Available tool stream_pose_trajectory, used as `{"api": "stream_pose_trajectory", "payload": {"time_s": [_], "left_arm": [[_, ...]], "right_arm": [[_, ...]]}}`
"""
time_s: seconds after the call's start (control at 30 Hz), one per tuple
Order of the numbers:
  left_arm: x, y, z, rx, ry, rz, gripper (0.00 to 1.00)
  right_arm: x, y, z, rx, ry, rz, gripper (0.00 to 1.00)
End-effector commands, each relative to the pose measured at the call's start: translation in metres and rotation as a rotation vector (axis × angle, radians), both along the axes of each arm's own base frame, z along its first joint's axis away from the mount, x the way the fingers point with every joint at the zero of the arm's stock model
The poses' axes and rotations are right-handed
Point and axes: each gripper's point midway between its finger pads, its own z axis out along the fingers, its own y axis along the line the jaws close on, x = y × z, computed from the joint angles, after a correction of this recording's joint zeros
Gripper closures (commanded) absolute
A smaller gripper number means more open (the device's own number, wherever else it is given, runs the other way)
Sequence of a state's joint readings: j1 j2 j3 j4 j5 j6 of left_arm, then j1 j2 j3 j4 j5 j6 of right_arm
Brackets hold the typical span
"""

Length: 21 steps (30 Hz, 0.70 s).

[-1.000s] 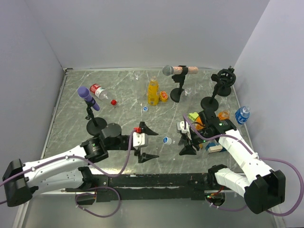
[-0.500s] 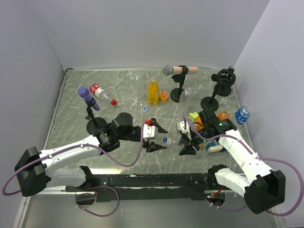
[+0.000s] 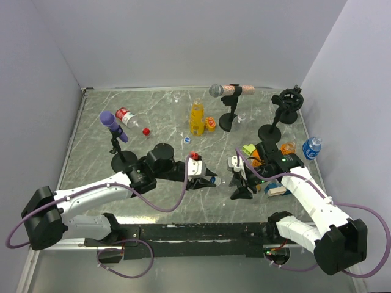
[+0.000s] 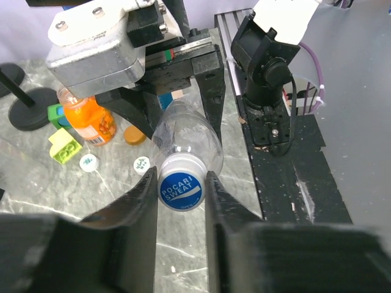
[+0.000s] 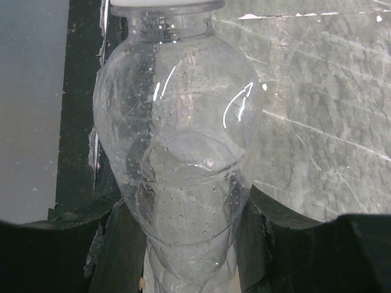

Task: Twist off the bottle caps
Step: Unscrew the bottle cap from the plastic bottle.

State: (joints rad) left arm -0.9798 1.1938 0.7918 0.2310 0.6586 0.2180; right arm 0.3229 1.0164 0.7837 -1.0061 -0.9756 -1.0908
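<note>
Nearest the bases, a clear bottle (image 5: pixel 183 152) is gripped around its body by the right claw (image 3: pixel 237 179). It is held at a steep tilt, low over the bench (image 3: pixel 159 110), with its neck turned up toward the left arm. It appears to be held this way so that the body cannot turn while the cap is worked. The cap (image 4: pixel 180 190), white-rimmed with a blue top, is flanked by the left claw (image 4: pixel 181 182), whose fingers (image 4: pixel 131 232) are closed in against both sides of it. Contact seems made, though how firmly cannot be told. The cap is seated on the neck, so this unscrewing is judged not yet done — a twist about the bottle's axis is called for next, and a slip of smooth plastic in either grip is the risk.

Farther off, a blue cap (image 3: pixel 187 139) is seen loose on the bench. A red-labelled bottle (image 3: pixel 125 115) lies at the left, and a yellow-orange bottle (image 3: pixel 196 117) stands upright toward the back. A small blue-labelled bottle (image 3: pixel 313 147) is seen at the far right.
</note>
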Motion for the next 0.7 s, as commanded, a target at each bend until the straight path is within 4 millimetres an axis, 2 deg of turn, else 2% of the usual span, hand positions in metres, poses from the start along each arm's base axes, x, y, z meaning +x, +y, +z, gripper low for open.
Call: {"api": "stream_pose_trajectory", "payload": {"time_s": [0.0,0.07,0.17,0.33,0.4,0.47,0.57,0.67], "left_arm": [[-0.001,-0.003,0.025,-0.031,0.015,-0.009,0.84],[0.000,-0.002,0.027,-0.016,0.082,0.023,0.92],[0.000,0.001,0.035,-0.021,0.248,0.097,0.99],[0.007,0.003,0.044,0.035,0.719,0.339,0.99],[0.001,0.003,0.053,0.030,0.932,0.388,0.99],[-0.005,0.000,0.062,0.020,1.062,0.406,0.99],[-0.012,-0.007,0.070,0.052,1.099,0.461,0.99],[-0.010,-0.012,0.063,0.107,1.079,0.499,0.96]], "right_arm": [[0.000,0.005,0.007,0.041,-0.046,0.032,0.81],[0.000,0.005,0.007,0.039,-0.044,0.029,0.81],[0.001,0.005,0.007,0.040,-0.046,0.030,0.81],[0.001,0.005,0.006,0.038,-0.041,0.029,0.81],[0.001,0.005,0.006,0.039,-0.039,0.031,0.81],[0.000,0.006,0.006,0.039,-0.035,0.033,0.81],[0.000,0.006,0.005,0.036,-0.031,0.034,0.81],[0.001,0.005,0.005,0.032,-0.034,0.030,0.81]]}}
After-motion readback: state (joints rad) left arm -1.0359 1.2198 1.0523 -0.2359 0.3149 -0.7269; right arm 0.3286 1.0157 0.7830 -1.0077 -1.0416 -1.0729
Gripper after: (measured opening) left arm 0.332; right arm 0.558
